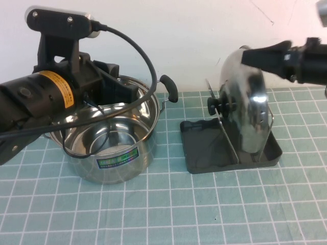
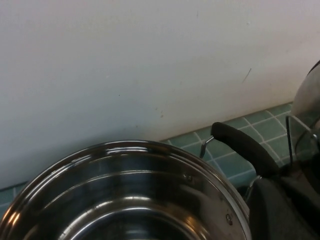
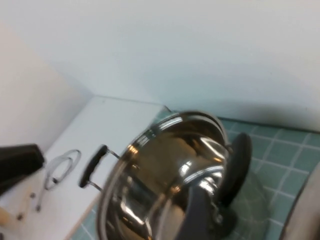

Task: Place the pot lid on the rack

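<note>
pot lid (image 1: 250, 102) is standing on edge in the rack (image 1: 204, 148), knob (image 1: 217, 105) pointing toward the pot (image 1: 110, 140) — upright between the wire loops, which is the only way the rack can carry it, rim down in the dark tray

right end effector (image 1: 244, 57) is at the lid's top edge, arm coming in from the right; a top-edge grip lets the lid drop vertically between the loops. Looks clamped on the rim but the contact is hidden behind the dome, so I can't tell whether it's gripping or already let go. My read: placement basically done, release and retreat left

left end effector (image 1: 115, 92) hangs over the open pot, by its back rim, holding nothing I can see; its opening state can't be told either. Looks parked, not part of this step

views:
- high view is the only one showing lid, rack and both arms together, on the green gridded surface (image 1: 153, 214)
- left wrist view gives the pot interior, near handle (image 2: 245, 145) and wall — lid only as a sliver at the frame edge
- right wrist view looks across at the pot, blurred, plus a white ledge beyond the mat that the high view doesn't show; the rack can't be made out there, the lid only as a curved edge at the lower right
</note>
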Action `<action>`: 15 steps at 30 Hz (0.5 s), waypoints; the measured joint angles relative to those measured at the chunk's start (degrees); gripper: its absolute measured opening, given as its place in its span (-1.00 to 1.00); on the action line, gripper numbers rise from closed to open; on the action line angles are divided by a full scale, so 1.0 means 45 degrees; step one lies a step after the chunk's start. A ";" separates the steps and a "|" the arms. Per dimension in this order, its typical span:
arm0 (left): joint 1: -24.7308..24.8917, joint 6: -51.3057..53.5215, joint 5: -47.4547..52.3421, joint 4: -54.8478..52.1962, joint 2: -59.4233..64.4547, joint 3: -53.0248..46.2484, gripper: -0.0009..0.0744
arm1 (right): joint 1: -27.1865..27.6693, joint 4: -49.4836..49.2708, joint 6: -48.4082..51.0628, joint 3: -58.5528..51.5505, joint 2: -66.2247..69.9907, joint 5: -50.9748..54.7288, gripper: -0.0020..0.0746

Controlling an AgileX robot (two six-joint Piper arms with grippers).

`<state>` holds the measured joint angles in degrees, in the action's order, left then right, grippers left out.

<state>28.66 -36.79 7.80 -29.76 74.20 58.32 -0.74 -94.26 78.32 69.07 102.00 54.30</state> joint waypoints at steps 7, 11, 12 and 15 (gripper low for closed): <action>0.0000 0.0241 0.0451 -0.0094 0.0000 0.0000 -0.98 | 0.0922 -0.0340 0.0065 0.0226 0.0000 0.1896 0.46; 0.0000 0.0412 0.1576 -0.1455 -0.0064 0.0000 -0.98 | 0.1143 -0.0348 0.0040 0.1003 0.0000 0.2683 0.40; 0.0000 0.0433 0.2140 -0.1908 -0.0093 0.0000 -0.98 | 0.1173 -0.0348 -0.0131 0.1239 -0.0025 0.2742 0.35; 0.0000 0.0441 0.4029 -0.2839 -0.0432 0.0000 -0.98 | 0.1292 0.0873 -0.1099 0.2254 -0.0398 0.2771 -0.02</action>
<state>28.66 -34.81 25.93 -42.53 72.26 58.32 5.07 -90.33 73.37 79.21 100.21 66.77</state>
